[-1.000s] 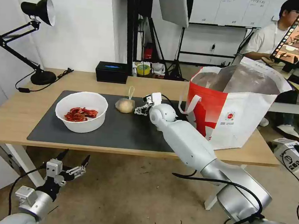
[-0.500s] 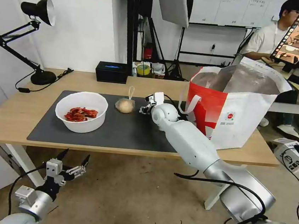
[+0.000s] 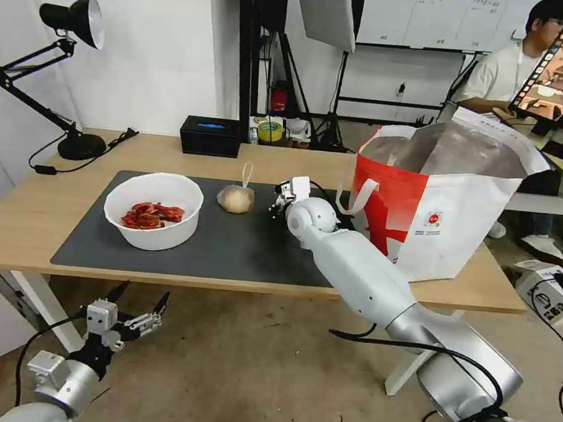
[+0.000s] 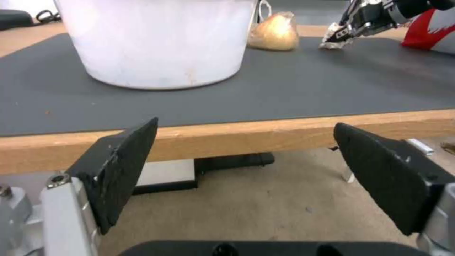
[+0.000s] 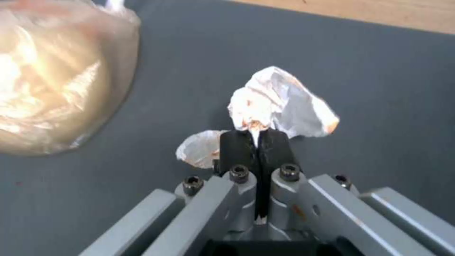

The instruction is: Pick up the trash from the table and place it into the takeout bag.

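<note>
The crumpled white tissue (image 5: 279,103) is pinched in the right tool (image 5: 256,137); the takeout bag (image 3: 439,214) stands to its right. The left tool (image 4: 246,177) is held wide in front of the counter (image 4: 284,131).

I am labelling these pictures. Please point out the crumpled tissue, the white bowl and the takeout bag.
crumpled tissue (image 5: 279,103): right wrist view, upper white fold.
white bowl (image 3: 158,235): head view, front outer wall.
takeout bag (image 3: 453,239): head view, white front panel.

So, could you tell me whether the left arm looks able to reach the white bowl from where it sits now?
Probably not directly: the left claw is open in front of the table edge, so it would have to move forward over the tabletop before reaching the white bowl.
</note>
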You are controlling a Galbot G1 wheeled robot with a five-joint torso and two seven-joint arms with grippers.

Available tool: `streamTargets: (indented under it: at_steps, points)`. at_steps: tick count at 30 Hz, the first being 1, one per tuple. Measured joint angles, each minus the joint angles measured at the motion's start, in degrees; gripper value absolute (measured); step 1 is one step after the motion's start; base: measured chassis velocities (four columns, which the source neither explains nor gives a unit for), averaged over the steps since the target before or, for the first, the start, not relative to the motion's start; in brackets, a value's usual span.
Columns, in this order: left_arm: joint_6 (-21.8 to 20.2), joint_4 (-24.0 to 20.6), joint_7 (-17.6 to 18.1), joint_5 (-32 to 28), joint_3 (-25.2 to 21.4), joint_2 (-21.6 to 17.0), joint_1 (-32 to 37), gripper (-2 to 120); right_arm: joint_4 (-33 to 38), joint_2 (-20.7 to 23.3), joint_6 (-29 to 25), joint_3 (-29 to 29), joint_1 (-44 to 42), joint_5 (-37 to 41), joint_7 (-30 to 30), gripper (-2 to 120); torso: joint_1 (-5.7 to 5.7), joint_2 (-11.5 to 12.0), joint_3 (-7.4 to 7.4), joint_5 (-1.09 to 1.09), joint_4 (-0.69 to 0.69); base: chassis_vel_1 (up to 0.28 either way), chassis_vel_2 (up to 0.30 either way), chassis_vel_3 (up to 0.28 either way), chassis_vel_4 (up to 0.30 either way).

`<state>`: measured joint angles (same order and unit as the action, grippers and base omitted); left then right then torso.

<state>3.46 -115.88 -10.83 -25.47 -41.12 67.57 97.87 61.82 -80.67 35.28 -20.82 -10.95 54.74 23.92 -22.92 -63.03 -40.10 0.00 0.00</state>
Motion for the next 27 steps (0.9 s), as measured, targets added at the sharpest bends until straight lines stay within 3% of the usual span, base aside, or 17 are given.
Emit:
streamTargets:
  at_steps: [8,14,16,17,19,22,27]
  points:
    - [0.08,-0.65,0.09,0.0,-0.67,0.29,0.84,100,6.97,2.96,-1.86,0.89,-0.57,2.06,0.54,0,0.0,0.0,0.0,0.0,0.01,0.0,0.0,0.0,0.0]
    - [0.19,-1.46,0.1,-0.01,-1.27,0.58,1.74,100,20.69,8.94,-2.3,2.41,-3.72,4.99,2.88,0,0.0,0.0,0.0,0.0,0.0,0.0,0.0,0.0,0.0]
    - [0.19,-1.49,0.1,-0.01,-1.3,0.59,1.78,100,20.93,9.06,-2.31,2.45,-3.81,5.01,2.93,0,0.0,0.0,0.0,0.0,0.0,0.0,0.0,0.0,0.0]
    - [0.21,-1.89,0.1,-0.02,-1.62,0.69,2.25,100,27.15,12.24,-3.39,3.45,-6.39,4.77,3.92,0,0.0,0.0,0.0,0.0,0.0,0.0,0.0,0.0,0.0]
    - [0.22,-2.04,0.09,-0.02,-1.76,0.7,2.4,100,29.1,13.29,-3.82,3.74,-7.35,4.47,4.09,0,0.0,0.0,0.0,0.01,-0.01,0.0,0.0,0.0,0.0]
    - [0.28,-2.64,0.09,-0.03,-2.25,0.7,2.92,100,37.8,17.65,-5.68,5.8,-12.22,3.95,4.53,0,0.0,0.0,0.0,0.01,0.0,0.0,0.0,0.0,0.0]
    - [0.3,-2.88,0.09,-0.04,-2.27,0.84,3.05,100,43.52,20.44,-7.78,8.09,-16.27,3.2,4.5,0,0.01,0.0,0.01,0.01,0.0,0.0,0.0,0.0,0.0]
